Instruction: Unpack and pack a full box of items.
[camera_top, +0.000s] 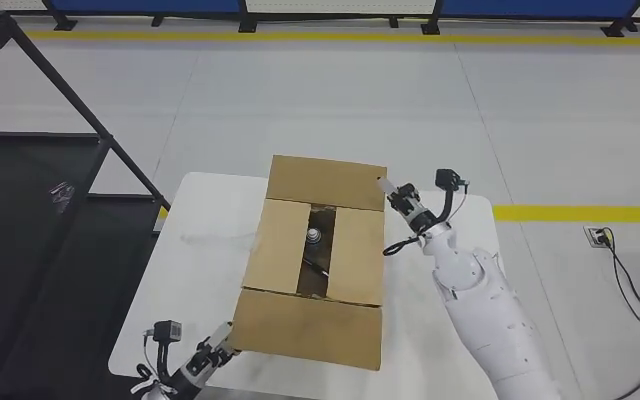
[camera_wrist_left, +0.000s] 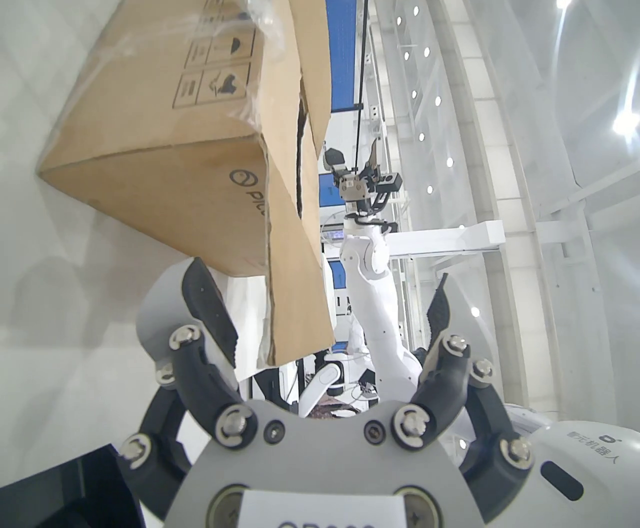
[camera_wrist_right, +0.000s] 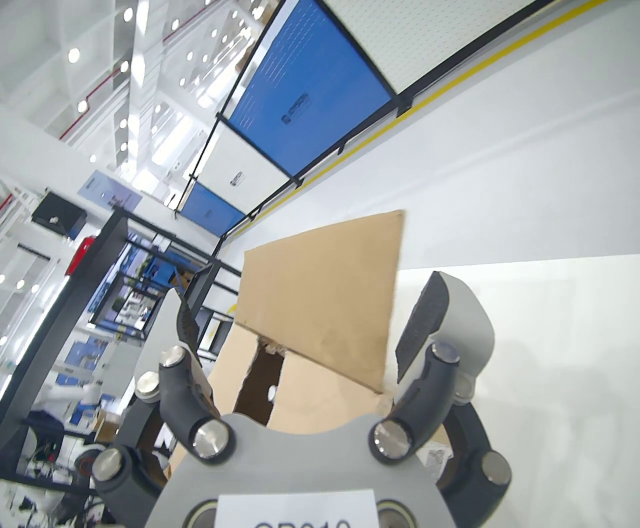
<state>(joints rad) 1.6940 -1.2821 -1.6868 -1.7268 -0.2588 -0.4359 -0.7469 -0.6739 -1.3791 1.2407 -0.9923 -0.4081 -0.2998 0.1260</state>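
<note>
A cardboard box (camera_top: 355, 255) stands in the middle of the white table (camera_top: 200, 260). Its two side flaps lie nearly shut, and a dark gap (camera_top: 316, 250) between them shows a silvery round item and something black inside. The far flap (camera_top: 328, 181) and the near flap (camera_top: 305, 328) fold outward. My right gripper (camera_top: 386, 188) is open at the far flap's right corner, and that flap corner (camera_wrist_right: 330, 300) lies between its fingers. At the near flap's left corner my left gripper (camera_top: 222, 344) is open, with the flap edge (camera_wrist_left: 295, 310) between its fingers (camera_wrist_left: 210, 310).
A black metal frame (camera_top: 70, 110) stands to the left of the table. The table's left edge runs close to my left gripper. A yellow line (camera_top: 565, 213) and a wall socket (camera_top: 597, 236) lie on the floor at the right. My right arm (camera_wrist_left: 367, 260) shows to the right of the box.
</note>
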